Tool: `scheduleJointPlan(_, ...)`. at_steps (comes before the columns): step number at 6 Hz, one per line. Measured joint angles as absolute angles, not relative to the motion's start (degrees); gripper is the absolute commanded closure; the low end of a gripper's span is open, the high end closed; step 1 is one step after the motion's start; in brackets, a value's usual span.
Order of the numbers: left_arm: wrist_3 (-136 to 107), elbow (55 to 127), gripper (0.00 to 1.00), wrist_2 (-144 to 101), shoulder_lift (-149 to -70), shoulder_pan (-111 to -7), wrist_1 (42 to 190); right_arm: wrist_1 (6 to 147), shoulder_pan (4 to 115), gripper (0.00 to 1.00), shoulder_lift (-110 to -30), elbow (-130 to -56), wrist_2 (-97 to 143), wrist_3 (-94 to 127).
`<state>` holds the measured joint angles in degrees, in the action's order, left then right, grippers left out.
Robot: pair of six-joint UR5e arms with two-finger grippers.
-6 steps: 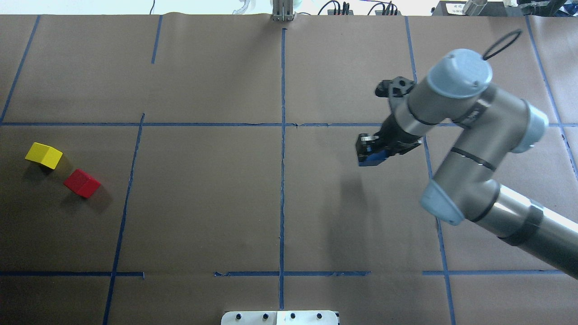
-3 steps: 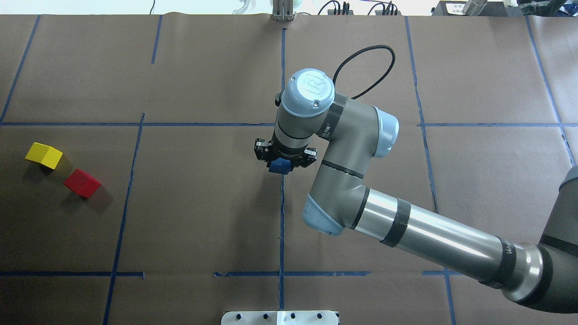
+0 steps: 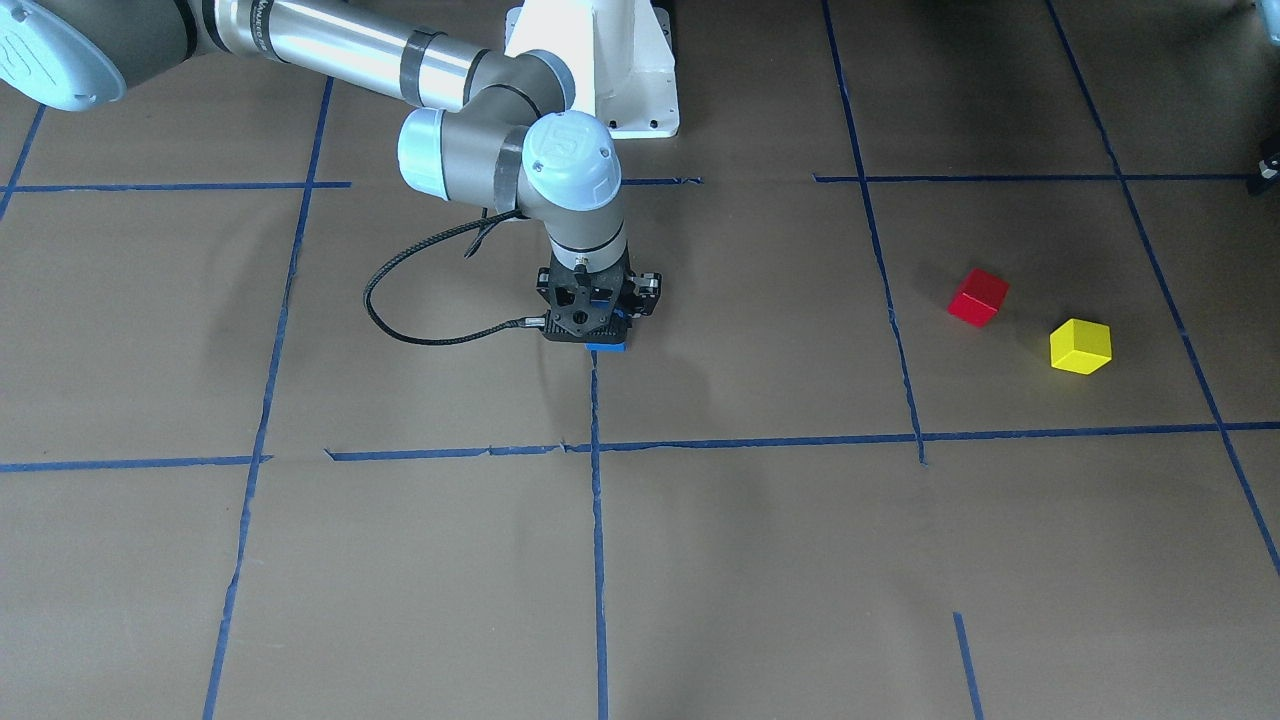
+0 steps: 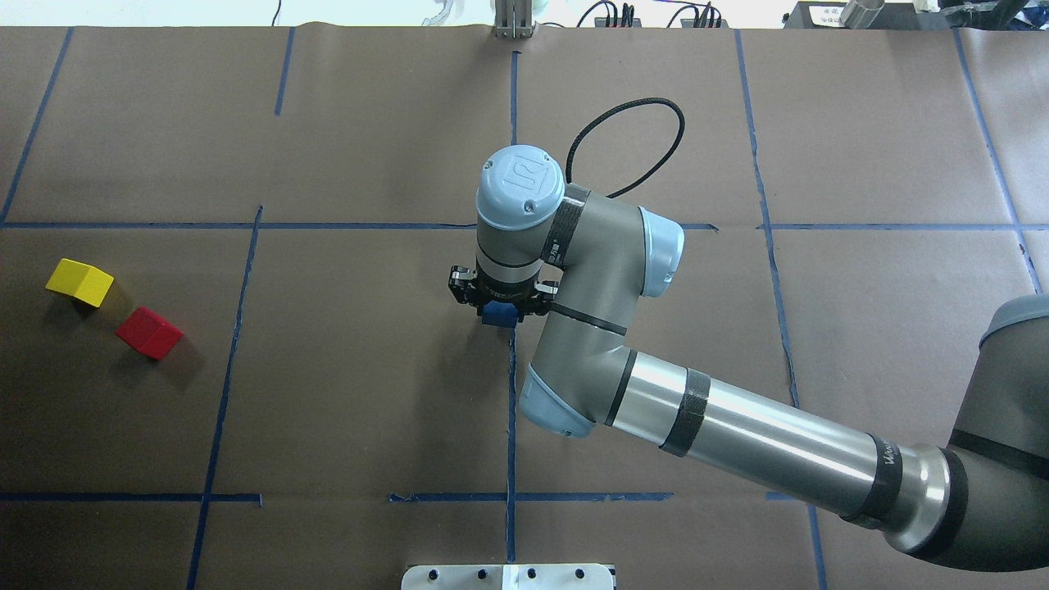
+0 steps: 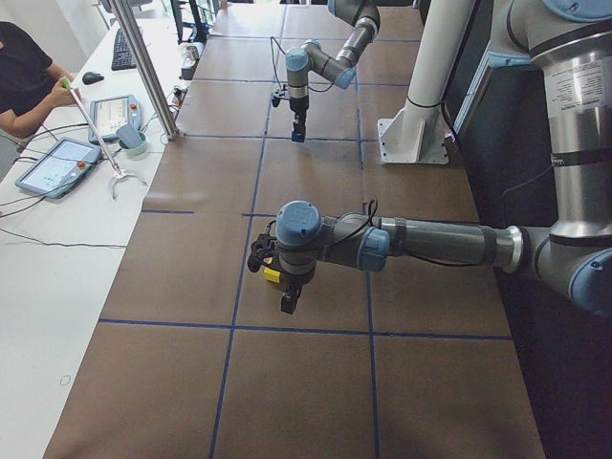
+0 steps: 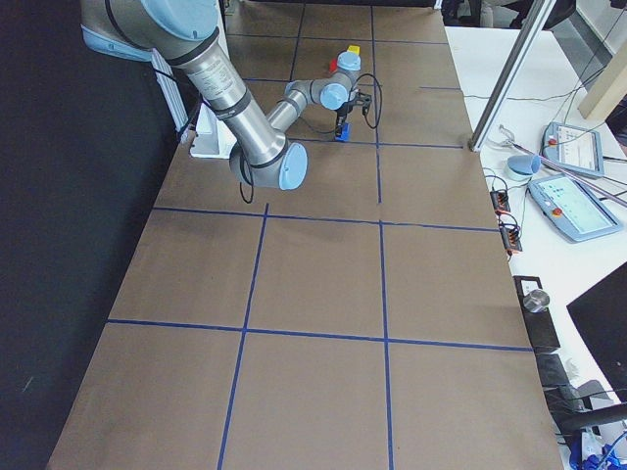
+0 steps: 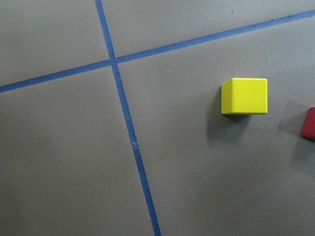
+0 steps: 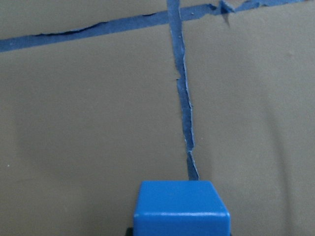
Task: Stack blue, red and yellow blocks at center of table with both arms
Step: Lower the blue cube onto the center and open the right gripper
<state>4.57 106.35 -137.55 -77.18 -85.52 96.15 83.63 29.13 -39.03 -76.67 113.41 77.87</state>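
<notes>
My right gripper [image 4: 501, 306] is shut on the blue block [image 4: 497, 316] and holds it low over the vertical tape line at the table's centre. In the front view the block [image 3: 606, 346] peeks out under the gripper [image 3: 598, 332]; I cannot tell whether it touches the table. The right wrist view shows the block [image 8: 182, 209] at its bottom edge. The yellow block [image 4: 79, 282] and the red block [image 4: 148, 333] lie apart at the far left. The left wrist view looks down on the yellow block [image 7: 244, 96]. My left gripper [image 5: 287, 298] shows clearly only in the exterior left view; I cannot tell its state.
Blue tape lines [image 4: 511, 410] divide the brown paper table into squares. The white robot base [image 3: 600, 70] stands at the near edge. A metal pole [image 5: 148, 67] and an operator's tablets [image 5: 53, 164] stand on the far side.
My right arm has swung left from the table's right half to the centre line, carrying the blue block, and has come a little nearer the robot. The yellow and red blocks have not moved.
</notes>
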Motion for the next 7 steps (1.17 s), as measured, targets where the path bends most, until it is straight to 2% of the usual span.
scheduleJointPlan(1,4.57,106.4,0.0,-137.55,-77.14,-85.52,96.15,84.58,28.86,0.91,-39.02,-76.64,112.93,77.85)
scheduleJointPlan(2,4.57,106.4,0.0,-137.55,-77.11,-85.52,96.15,85.41,28.79,0.37,-39.1,-76.73,112.61,77.61)
scheduleJointPlan(3,4.57,106.31,0.0,-137.55,-77.09,-85.52,96.15,85.8,28.72,0.0,-39.22,-76.75,112.5,77.23)
scheduleJointPlan(6,2.18,106.52,0.0,-137.49,-78.03,-81.76,99.17,85.95,28.77,0.0,-39.46,-78.84,111.21,75.61)
scheduleJointPlan(7,-5.11,107.27,0.0,-137.23,-79.95,-76.66,101.32,85.96,29.54,0.0,-41.57,-83.8,111.31,75.31)
